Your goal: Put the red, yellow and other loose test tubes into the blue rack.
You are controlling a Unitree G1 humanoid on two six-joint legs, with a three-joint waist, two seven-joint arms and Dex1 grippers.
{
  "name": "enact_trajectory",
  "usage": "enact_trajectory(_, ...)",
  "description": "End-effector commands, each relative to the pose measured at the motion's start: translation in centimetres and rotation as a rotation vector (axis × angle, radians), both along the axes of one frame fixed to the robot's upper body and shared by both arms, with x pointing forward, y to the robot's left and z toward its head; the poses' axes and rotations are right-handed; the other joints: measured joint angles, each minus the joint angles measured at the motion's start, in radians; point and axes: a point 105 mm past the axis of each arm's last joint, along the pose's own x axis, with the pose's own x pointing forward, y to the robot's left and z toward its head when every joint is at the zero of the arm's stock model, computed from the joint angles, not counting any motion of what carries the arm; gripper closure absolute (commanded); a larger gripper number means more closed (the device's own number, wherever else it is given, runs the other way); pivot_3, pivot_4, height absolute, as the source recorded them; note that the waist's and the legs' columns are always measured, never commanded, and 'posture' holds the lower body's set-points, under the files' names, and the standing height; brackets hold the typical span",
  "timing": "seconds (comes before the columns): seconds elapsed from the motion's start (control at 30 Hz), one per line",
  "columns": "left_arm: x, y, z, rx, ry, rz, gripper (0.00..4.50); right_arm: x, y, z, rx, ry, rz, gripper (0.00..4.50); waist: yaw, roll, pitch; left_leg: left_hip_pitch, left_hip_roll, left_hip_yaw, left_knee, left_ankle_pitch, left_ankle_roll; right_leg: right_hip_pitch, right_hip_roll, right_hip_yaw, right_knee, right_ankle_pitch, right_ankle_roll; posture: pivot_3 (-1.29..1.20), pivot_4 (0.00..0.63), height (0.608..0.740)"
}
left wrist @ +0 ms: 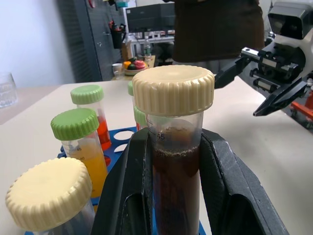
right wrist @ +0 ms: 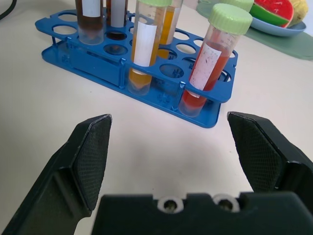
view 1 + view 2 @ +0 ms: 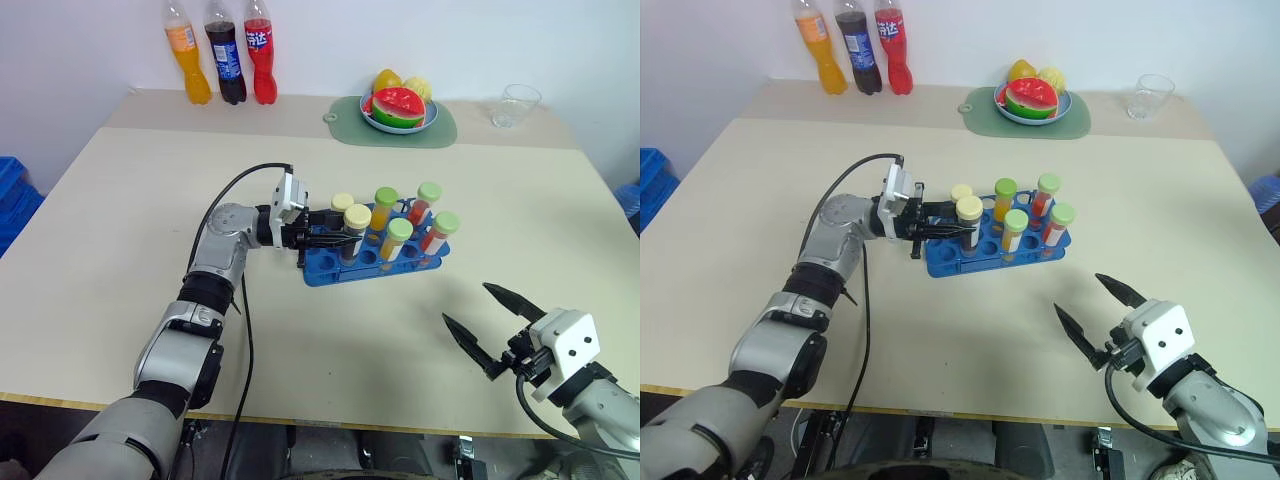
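The blue rack (image 3: 330, 268) sits mid-table and holds several capped test tubes. Two green-capped tubes hold red liquid (image 2: 210, 73) and two hold yellow-orange liquid (image 2: 144, 49). My left gripper (image 3: 335, 238) reaches in level from the left. It is shut on a cream-capped tube of dark brown liquid (image 1: 173, 122), which stands upright with its lower end in a hole at the rack's left end. A second cream-capped tube (image 3: 342, 205) stands just behind it. My right gripper (image 3: 466, 303) hovers open and empty near the table's front right, pointing at the rack.
Three soda bottles (image 3: 220, 50) stand at the back left. A green mat with a bowl of fruit (image 3: 400, 108) and a clear glass (image 3: 515, 105) are at the back right. A blue crate (image 3: 15, 200) lies beyond the table's left edge. A black cable (image 3: 225, 200) loops from my left wrist.
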Motion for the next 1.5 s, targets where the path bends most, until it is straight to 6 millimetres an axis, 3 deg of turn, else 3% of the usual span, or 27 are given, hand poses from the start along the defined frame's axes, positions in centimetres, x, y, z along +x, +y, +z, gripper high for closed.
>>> enact_trajectory(0.03,-0.4,-0.2,-1.2,0.024,0.046,-0.015,3.72,0.2,1.2,1.8,-0.011,-0.055,0.028,0.3,0.0,0.0,0.0,0.0,0.0,0.0,0.0,0.0,0.0,0.0,0.0,0.0,0.0,0.0,0.0,0.0,0.15,0.74)
enact_trajectory(0.5,-0.8,-0.4,-1.9,0.041,0.105,-0.049,3.72,0.6,2.2,2.8,-0.007,-0.053,0.026,0.3,0.0,0.0,0.0,-0.001,0.0,-0.001,0.0,0.0,0.0,-0.001,0.0,-0.001,0.0,0.0,0.0,0.0,0.15,0.74)
enact_trajectory(0.53,-0.7,-0.4,-1.7,0.03,0.095,-0.035,2.72,0.6,2.2,2.8,-0.008,-0.052,0.026,0.3,0.0,0.0,0.0,-0.001,0.0,-0.001,0.0,0.0,0.0,-0.001,0.0,-0.001,0.0,0.0,0.0,0.0,0.15,0.74)
enact_trajectory(0.67,-0.3,-0.3,-1.0,-0.003,0.079,0.003,0.86,0.6,2.2,2.8,-0.008,-0.045,0.026,0.3,0.0,0.0,0.0,-0.001,0.0,-0.001,0.0,0.0,0.0,-0.001,0.0,-0.001,0.0,0.0,0.0,0.0,0.15,0.74)
enact_trajectory(0.9,-0.5,1.5,0.5,-0.069,-0.005,0.079,0.86,0.4,1.9,2.0,-0.018,-0.023,0.02,0.3,-0.002,0.0,0.0,-0.001,0.0,-0.001,0.0,0.0,0.0,-0.001,0.0,-0.001,0.0,0.0,0.0,0.0,0.15,0.74)
enact_trajectory(1.0,-0.4,3.5,0.7,-0.101,0.025,0.132,0.86,0.5,1.0,1.6,-0.014,-0.024,-0.02,0.3,-0.003,0.0,0.0,-0.001,0.0,-0.001,0.0,0.0,0.0,-0.001,0.0,-0.001,0.0,0.0,0.0,0.0,0.15,0.74)
enact_trajectory(1.3,-1.1,10.9,-2.2,0.025,0.087,0.375,0.86,0.0,-2.6,0.1,-0.015,-0.015,-0.163,0.3,-0.002,0.0,0.0,-0.001,0.001,-0.001,0.0,0.0,0.0,-0.001,0.0,0.0,0.0,0.0,0.0,0.0,0.15,0.74)
enact_trajectory(1.5,-4.1,14.2,-3.9,0.1,0.166,0.478,0.86,-1.2,-4.4,-0.3,0.002,-0.006,-0.211,0.3,-0.001,0.001,0.0,0.0,0.003,-0.002,-0.001,0.0,0.0,-0.001,-0.001,0.0,0.0,0.0,0.0,0.0,0.15,0.74)
